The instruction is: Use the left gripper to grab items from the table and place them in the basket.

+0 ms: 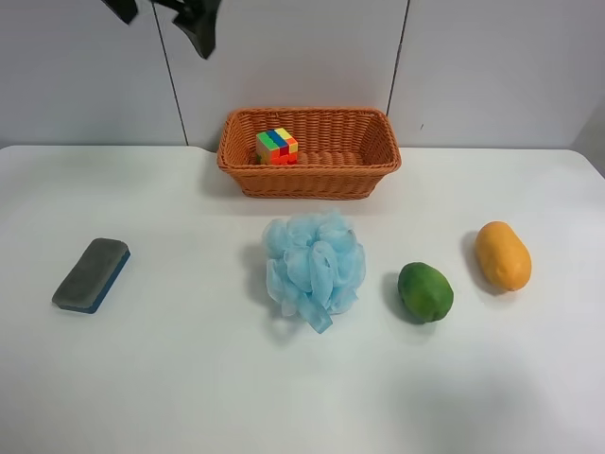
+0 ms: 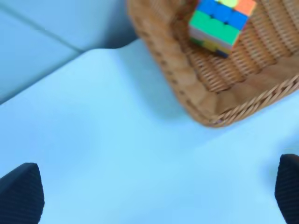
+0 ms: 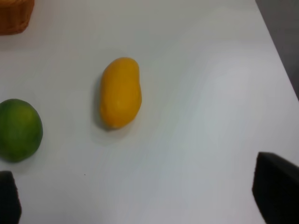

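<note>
The wicker basket point(image 1: 312, 180) stands at the back middle of the white table point(image 1: 170, 378), with the puzzle cube point(image 1: 276, 146) inside it. On the table lie the blue eraser point(image 1: 92, 274), the light-blue pouf point(image 1: 314, 265), the green fruit point(image 1: 425, 291) and the orange-yellow fruit point(image 1: 502, 255). My left gripper point(image 2: 154, 196) is open and empty, held above the table beside the basket's corner point(image 2: 187, 79), with the cube point(image 2: 223, 21) in view. My right gripper point(image 3: 142, 200) is open and empty above the table, near the orange-yellow fruit point(image 3: 120, 92) and green fruit point(image 3: 18, 129).
A black arm part point(image 1: 194, 19) hangs at the top left of the exterior high view, above and left of the basket. A grey panelled wall rises behind the table. The table's edge shows in the right wrist view point(image 3: 280, 70).
</note>
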Controlling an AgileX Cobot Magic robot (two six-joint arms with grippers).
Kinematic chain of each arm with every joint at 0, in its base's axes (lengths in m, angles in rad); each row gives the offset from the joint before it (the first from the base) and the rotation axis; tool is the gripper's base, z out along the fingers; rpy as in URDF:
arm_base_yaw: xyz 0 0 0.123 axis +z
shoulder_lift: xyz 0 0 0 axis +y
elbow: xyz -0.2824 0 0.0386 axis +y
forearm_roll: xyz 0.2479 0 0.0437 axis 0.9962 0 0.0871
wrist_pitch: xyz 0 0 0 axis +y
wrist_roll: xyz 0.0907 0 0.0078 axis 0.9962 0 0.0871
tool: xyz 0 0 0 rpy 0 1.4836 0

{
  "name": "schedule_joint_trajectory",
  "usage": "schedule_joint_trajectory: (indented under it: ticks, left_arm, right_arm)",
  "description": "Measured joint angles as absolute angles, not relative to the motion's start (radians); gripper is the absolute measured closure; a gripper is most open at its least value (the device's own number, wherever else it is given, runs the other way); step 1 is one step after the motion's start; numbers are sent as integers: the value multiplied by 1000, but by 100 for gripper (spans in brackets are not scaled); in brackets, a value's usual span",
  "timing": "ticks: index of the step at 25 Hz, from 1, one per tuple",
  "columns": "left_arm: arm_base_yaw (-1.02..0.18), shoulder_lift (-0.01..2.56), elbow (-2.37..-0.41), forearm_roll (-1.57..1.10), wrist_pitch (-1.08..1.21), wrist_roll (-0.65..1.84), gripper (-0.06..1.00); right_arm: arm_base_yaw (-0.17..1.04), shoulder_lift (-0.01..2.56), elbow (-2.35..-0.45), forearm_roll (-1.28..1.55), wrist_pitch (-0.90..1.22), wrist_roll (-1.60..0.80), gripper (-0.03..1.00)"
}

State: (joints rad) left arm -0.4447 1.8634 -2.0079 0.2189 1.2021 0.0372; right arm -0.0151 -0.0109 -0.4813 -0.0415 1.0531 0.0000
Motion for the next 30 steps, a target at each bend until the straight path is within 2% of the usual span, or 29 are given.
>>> schedule_joint_trajectory:
  ticks: [13, 17, 25, 30]
  left_arm:
    - [-431, 1107, -1373, 409, 1209, -164, -5]
    - [-317, 906, -1216, 399, 1209, -188, -5]
    - [6, 554, -937, 229, 1210, -157, -5]
    - [110, 356, -761, 98, 1196, -118, -5]
  right_arm:
    - [-15, -11, -481, -41, 1053, 0, -3]
    - [-15, -11, -481, -41, 1053, 0, -3]
    - [-15, -11, -481, -41, 1053, 0, -3]
    - [-15, -11, -481, -41, 1053, 0, -3]
